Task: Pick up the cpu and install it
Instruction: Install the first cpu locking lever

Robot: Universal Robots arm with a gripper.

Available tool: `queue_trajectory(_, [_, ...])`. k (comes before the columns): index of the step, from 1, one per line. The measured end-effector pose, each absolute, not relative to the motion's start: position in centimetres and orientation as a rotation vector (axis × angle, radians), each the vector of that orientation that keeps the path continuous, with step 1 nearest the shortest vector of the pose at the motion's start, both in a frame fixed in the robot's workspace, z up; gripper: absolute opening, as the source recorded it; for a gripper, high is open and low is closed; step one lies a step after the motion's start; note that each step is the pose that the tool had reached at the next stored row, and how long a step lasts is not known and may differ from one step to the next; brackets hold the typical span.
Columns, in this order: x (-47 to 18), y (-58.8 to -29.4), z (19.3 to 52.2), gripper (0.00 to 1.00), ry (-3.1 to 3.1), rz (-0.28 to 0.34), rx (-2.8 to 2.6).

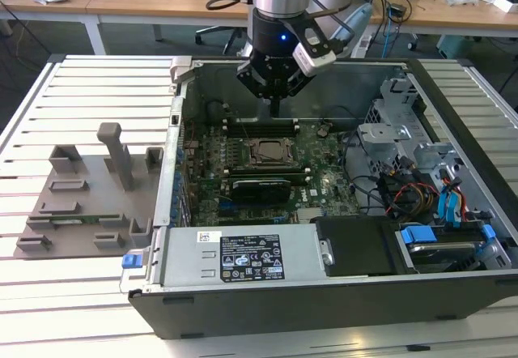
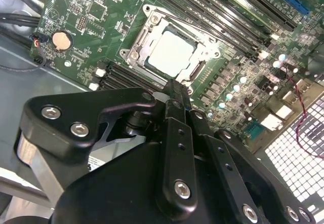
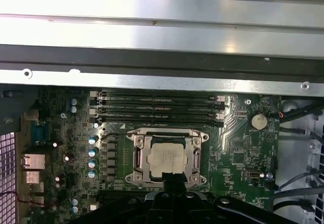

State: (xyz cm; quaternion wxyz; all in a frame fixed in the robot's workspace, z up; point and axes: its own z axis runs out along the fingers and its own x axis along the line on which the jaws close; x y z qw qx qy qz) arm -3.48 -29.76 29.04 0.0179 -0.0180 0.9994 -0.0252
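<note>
The cpu (image 2: 172,54) is a silvery-white square lying flat inside the metal-edged socket frame (image 2: 135,45) on the green motherboard (image 1: 320,159). It also shows in the first wrist view as the cpu (image 3: 168,159) and in the exterior view as the cpu (image 1: 265,152). My gripper (image 1: 275,108) hangs a little above the board, just behind the socket, with its black fingers together and nothing between them. In both wrist views the gripper (image 2: 174,88) (image 3: 172,179) ends close to the socket's edge, apart from the chip.
The open computer case (image 1: 174,123) lies on a slatted white table. RAM slots (image 3: 157,107) run beside the socket. A power supply (image 1: 243,254) and drive bays with blue cables (image 1: 441,204) crowd the case. A grey holder plate with posts (image 1: 89,196) sits at the exterior view's left.
</note>
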Motion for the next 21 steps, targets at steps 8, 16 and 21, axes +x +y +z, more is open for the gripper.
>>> queue_trajectory(8, [-3.48,-29.76,29.04,0.11,3.102,-0.077,-0.117])
queue_trajectory(16, [-3.48,-29.76,29.04,0.11,3.098,-0.076,-0.177])
queue_trajectory(21, [-3.48,-29.76,29.04,0.11,3.096,-0.075,-0.206])
